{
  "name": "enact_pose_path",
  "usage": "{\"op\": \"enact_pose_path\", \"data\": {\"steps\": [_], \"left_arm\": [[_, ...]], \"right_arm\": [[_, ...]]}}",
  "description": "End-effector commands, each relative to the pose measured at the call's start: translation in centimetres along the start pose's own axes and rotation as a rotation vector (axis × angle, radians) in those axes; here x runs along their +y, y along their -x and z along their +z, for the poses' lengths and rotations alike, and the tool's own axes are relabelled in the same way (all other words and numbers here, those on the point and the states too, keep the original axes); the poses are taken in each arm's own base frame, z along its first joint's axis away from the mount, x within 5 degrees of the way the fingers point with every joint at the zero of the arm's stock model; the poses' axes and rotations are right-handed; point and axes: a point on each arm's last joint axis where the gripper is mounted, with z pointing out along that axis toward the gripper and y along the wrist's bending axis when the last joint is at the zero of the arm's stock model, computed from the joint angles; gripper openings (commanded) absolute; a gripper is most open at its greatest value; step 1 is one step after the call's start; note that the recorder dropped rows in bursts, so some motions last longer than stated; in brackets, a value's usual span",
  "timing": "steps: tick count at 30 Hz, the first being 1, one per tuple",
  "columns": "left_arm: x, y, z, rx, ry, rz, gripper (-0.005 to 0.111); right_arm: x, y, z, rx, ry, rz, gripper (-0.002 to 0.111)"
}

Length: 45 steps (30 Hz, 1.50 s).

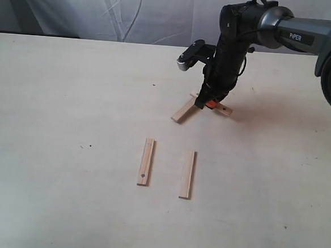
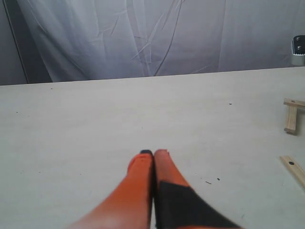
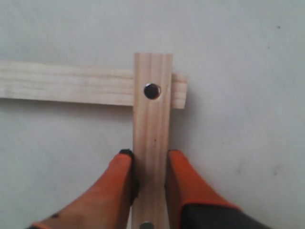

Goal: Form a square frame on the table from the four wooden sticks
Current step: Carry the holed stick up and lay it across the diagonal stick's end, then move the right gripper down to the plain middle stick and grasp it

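The right pincer [image 1: 205,104] is down at the table [image 1: 71,94], towards the far right of the middle. Its orange fingers [image 3: 121,176] are closed in on the two long edges of the gripped stick [image 3: 152,124], one finger pressed to each side. The right wrist view shows the end of this stick, with a dark round hole in it, lying on top of the end of the slanted stick [image 3: 62,86]. The two cross at a right angle and make one corner. In the exterior view the slanted stick [image 1: 183,110] runs from that corner towards the near left. The other holed end of the gripped stick [image 1: 226,111] sticks out to the right of the pincer.

The other two sticks lie flat and apart from that corner, nearer the front of the table. They are side by side and roughly parallel, with a gap between them. The near left stick [image 1: 146,162] has small dark holes near its ends, and the near right stick [image 1: 187,174] is plain. Neither touches anything else.

The left pincer [image 2: 153,155] has its fingers pressed together with nothing between them, above bare table. It does not show in the exterior view. A wrinkled white cloth [image 1: 105,9] hangs behind the far edge
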Motion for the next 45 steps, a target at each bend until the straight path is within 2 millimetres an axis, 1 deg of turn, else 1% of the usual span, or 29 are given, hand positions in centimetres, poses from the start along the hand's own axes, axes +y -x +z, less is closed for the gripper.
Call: {"op": "enact_pose_path", "data": {"steps": [1, 6, 9, 13, 15, 18, 20, 23, 25, 29, 31, 34, 37, 40, 45], "left_arm": [[0.0, 0.0, 0.0, -0.014, -0.004, 0.002, 0.000], [0.0, 0.0, 0.0, -0.014, -0.004, 0.002, 0.000], [0.0, 0.0, 0.0, -0.014, -0.004, 0.002, 0.000], [0.0, 0.0, 0.0, -0.014, -0.004, 0.002, 0.000], [0.0, 0.0, 0.0, -0.014, -0.004, 0.002, 0.000], [0.0, 0.0, 0.0, -0.014, -0.004, 0.002, 0.000], [0.0, 0.0, 0.0, -0.014, -0.004, 0.002, 0.000], [0.0, 0.0, 0.0, -0.014, -0.004, 0.002, 0.000], [0.0, 0.0, 0.0, -0.014, -0.004, 0.002, 0.000], [0.0, 0.0, 0.0, -0.014, -0.004, 0.002, 0.000], [0.0, 0.0, 0.0, -0.014, -0.004, 0.002, 0.000], [0.0, 0.0, 0.0, -0.014, -0.004, 0.002, 0.000], [0.0, 0.0, 0.0, -0.014, -0.004, 0.002, 0.000], [0.0, 0.0, 0.0, -0.014, -0.004, 0.002, 0.000], [0.0, 0.0, 0.0, -0.014, -0.004, 0.002, 0.000]], "right_arm": [[-0.3, 0.0, -0.1, -0.011, -0.018, 0.004, 0.005], [-0.3, 0.0, -0.1, -0.016, -0.022, 0.018, 0.025], [-0.3, 0.0, -0.1, -0.013, -0.019, 0.019, 0.031], [0.0, 0.2, -0.6, -0.019, -0.021, 0.059, 0.032], [0.0, 0.2, -1.6, -0.021, -0.022, 0.094, 0.032], [0.5, 0.3, -3.6, -0.031, -0.007, 0.230, 0.032], [1.1, 0.4, -5.0, -0.040, 0.035, 0.329, 0.032], [2.2, 0.5, -6.3, -0.034, 0.098, 0.509, 0.032], [3.4, 0.6, -6.8, -0.017, 0.103, 0.606, 0.032], [7.1, 0.6, -7.0, 0.010, 0.081, 0.633, 0.032], [9.3, 0.4, -6.8, 0.035, 0.039, 0.668, 0.032], [12.0, 0.0, -6.5, 0.069, -0.016, 0.701, 0.032], [14.3, -0.2, -5.7, 0.109, -0.026, 0.724, 0.032], [15.6, -0.6, -4.8, 0.131, -0.011, 0.745, 0.032], [16.4, -1.7, -3.4, 0.172, 0.031, 0.805, 0.032]]}}
